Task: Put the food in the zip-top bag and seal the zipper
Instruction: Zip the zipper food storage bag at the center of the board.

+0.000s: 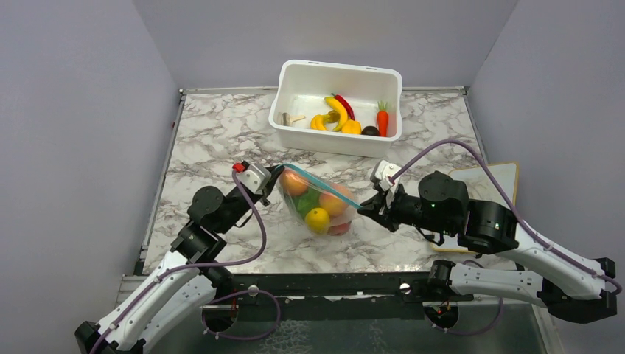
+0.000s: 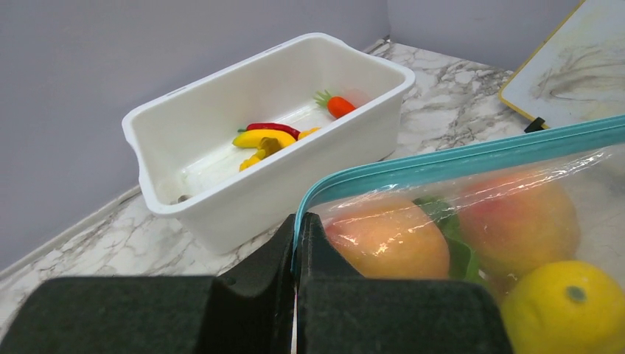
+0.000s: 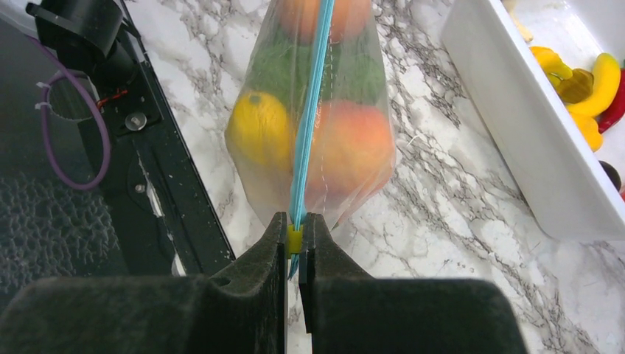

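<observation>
Light-blue, the zipper [image 1: 321, 184] runs taut between our two arms. The left fingers [image 2: 262, 262] are clamped on one end, and the right fingers [image 3: 267, 254] are pinched on the other, over a small yellow tab [image 3: 295, 240]. The zip-top bag [image 1: 335, 210] hangs below the strip, in front of the white tub [image 1: 332, 140], with the food [image 1: 318, 219] inside. We cannot tell whether its bottom rests on the tabletop [image 1: 221, 133].

We judge sealing to be the step in hand. To do it well, we hold the strip straight and tensioned, one end firm while the other presses along.

The top view shows both grips at once. Only the right wrist view shows the tab and the strip edge-on, but all three views show a peach [image 2: 387, 240] pressed against the film.
</observation>
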Motion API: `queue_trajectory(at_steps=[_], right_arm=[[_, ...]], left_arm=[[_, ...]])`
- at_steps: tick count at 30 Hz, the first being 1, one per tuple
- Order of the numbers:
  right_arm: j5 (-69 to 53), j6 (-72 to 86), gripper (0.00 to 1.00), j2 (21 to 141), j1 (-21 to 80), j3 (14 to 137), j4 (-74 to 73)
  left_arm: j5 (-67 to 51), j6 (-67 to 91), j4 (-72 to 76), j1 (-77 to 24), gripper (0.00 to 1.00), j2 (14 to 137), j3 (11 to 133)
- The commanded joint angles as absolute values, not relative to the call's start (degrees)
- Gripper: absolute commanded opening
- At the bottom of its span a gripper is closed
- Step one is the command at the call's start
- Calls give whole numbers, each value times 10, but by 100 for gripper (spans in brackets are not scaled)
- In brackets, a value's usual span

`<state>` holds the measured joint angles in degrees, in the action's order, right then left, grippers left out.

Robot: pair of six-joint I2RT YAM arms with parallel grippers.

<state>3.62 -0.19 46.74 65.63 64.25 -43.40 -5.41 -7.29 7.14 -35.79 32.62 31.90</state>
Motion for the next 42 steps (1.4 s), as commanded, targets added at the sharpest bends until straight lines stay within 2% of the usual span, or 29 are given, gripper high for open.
queue_trajectory(at_steps=[1,14,19,23,27,35,40,42], right_arm=[[36,25,1,447,658,643,-481],[-193,141,1,501,658,525,-165],[-235,215,1,528,658,452,-34],[-202,260,1,563,658,423,1],[-237,275,1,597,658,403,56],[-405,330,1,662,659,399,158],[-395,321,1,672,659,392,161],[-348,323,1,670,658,394,141]], left_arm=[[133,-120,86,-336,0,330,326],[276,-213,28,-336,0,288,363],[329,-267,5,-336,0,273,366],[329,-272,-4,-336,0,263,351],[340,-248,-32,-336,0,261,345],[319,-228,-127,-336,0,198,368],[285,-208,-176,-336,0,131,341],[277,-203,-174,-336,0,122,322]])
